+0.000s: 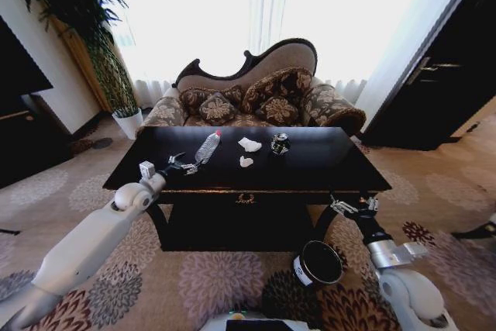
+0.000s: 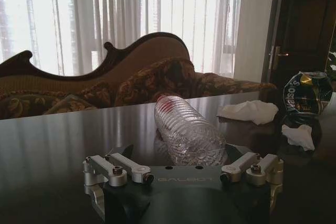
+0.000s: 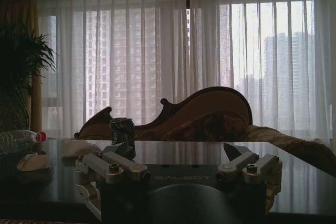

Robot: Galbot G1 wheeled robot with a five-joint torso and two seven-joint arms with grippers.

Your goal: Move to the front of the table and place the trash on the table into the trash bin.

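The glossy black table (image 1: pixel 325 172) stands right in front of me. On it lie a clear plastic bottle (image 1: pixel 207 147) with a red cap, two white paper wads (image 1: pixel 249 144) (image 1: pixel 246 161) and a crushed dark can (image 1: pixel 280 143). My left gripper (image 1: pixel 182 164) is open over the table's left part, just short of the bottle's base; in the left wrist view the bottle (image 2: pixel 189 132) lies ahead between the spread fingers (image 2: pixel 128 169). My right gripper (image 1: pixel 353 207) hangs open by the table's front right corner, level with the tabletop (image 3: pixel 210 150). The black trash bin (image 1: pixel 318 263) stands on the carpet below it.
A patterned brown sofa (image 1: pixel 256 98) stands behind the table, against bright curtains. A potted plant in a white pot (image 1: pixel 128 122) is at the back left, and dark doors (image 1: pixel 449 75) at the right. Patterned carpet (image 1: pixel 217 277) lies around the table.
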